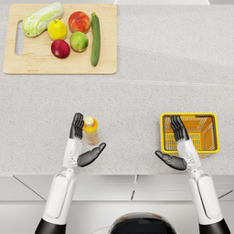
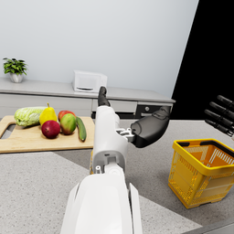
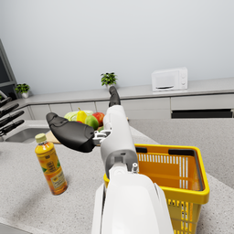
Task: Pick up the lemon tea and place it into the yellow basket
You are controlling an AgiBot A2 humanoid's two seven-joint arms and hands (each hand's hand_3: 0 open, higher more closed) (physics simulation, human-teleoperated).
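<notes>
Head view places the lemon tea [image 1: 90, 130] upright on the bench [image 1: 137, 96], in the gap between the left hand's [image 1: 81, 139] straight fingers [image 1: 76, 125] and its thumb. The fingers lie just beside the bottle and the thumb points out beneath it; whether either touches the bottle cannot be told. Nothing is gripped.

Step in hand, as judged: the approach to the grasp, with the pick-up not yet made. The next move calls for the left fingers and thumb to close around the bottle's body, then a lift and a carry across to the yellow basket [image 1: 189, 132], which stands well apart on the robot's right.

Right hand [image 1: 177, 146] hovers at the basket's near edge, fingers [image 1: 178, 128] straight and together over the rim, thumb spread wide, holding nothing. Right wrist view confirms the bottle [image 3: 51, 170] stands free and the basket [image 3: 183, 180] is empty.

Cutting board [image 1: 59, 39] with fruit and vegetables lies at the far left, well clear of the work.
</notes>
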